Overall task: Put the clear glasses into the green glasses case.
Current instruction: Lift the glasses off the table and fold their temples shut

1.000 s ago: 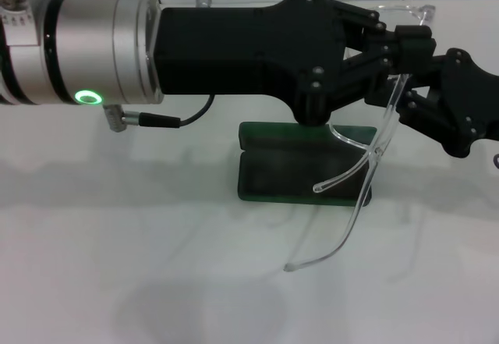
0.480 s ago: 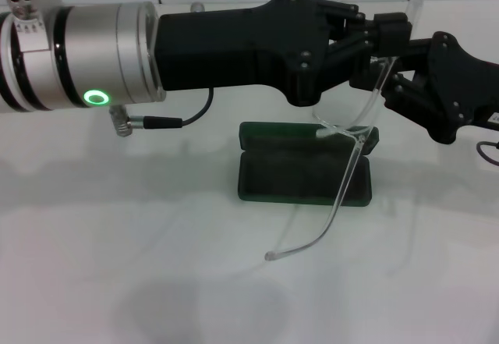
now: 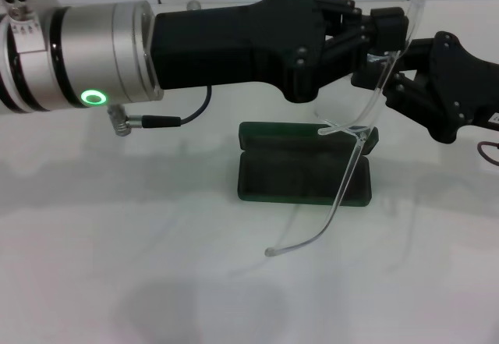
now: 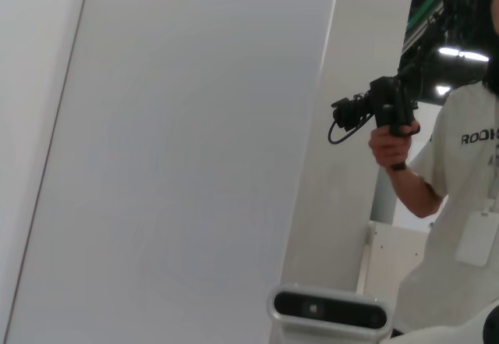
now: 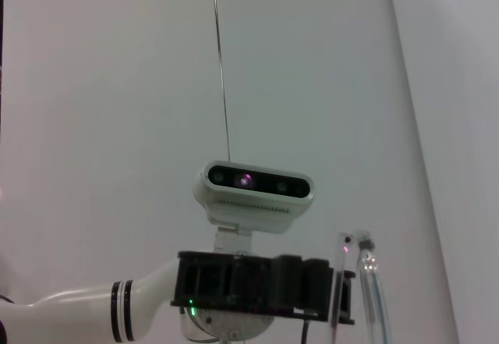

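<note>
The clear glasses [image 3: 380,75] hang upright in the air above the green glasses case [image 3: 300,174], which lies open on the white table with its dark inside up. One clear arm curves down across the case towards the table. My left gripper [image 3: 390,28] reaches in from the left and is shut on the top of the frame. My right gripper [image 3: 380,79] comes in from the right, its fingers almost closed at the frame's side just below. A clear piece of the glasses [image 5: 368,289] shows in the right wrist view.
A black cable [image 3: 168,120] hangs under the left arm. The white table [image 3: 156,266] stretches in front of the case. A person holding a camera [image 4: 390,114] stands beyond the table in the left wrist view.
Both grippers and the glasses shifted slightly left over the last second. The hanging arm's tip moved left. Almost nothing has moved in the last half second.
</note>
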Controlling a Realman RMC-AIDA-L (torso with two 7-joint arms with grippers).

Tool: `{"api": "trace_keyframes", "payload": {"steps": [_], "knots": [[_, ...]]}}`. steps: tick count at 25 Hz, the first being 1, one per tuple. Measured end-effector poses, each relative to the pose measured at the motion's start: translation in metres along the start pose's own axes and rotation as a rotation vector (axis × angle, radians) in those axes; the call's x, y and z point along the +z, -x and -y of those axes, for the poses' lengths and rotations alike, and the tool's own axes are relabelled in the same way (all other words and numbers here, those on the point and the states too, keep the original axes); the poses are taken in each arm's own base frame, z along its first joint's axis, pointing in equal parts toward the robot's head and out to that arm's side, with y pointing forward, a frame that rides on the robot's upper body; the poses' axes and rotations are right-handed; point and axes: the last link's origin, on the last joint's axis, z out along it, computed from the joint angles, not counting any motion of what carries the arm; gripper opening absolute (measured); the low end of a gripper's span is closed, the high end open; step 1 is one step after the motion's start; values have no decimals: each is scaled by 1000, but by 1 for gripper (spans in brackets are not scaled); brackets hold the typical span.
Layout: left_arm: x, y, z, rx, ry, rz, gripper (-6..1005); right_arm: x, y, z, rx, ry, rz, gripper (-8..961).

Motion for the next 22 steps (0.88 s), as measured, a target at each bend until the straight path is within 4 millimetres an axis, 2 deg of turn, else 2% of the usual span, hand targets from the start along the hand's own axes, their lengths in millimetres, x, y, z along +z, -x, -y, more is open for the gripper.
{"api": "trace_keyframes", "payload": {"steps": [9, 22], "knots": [[0, -2, -2, -7, 15, -21, 55, -4, -4, 1, -3, -36, -10, 113], [0, 5, 1, -12, 4, -22, 54, 13, -2, 5, -19, -10, 40, 113]]}}
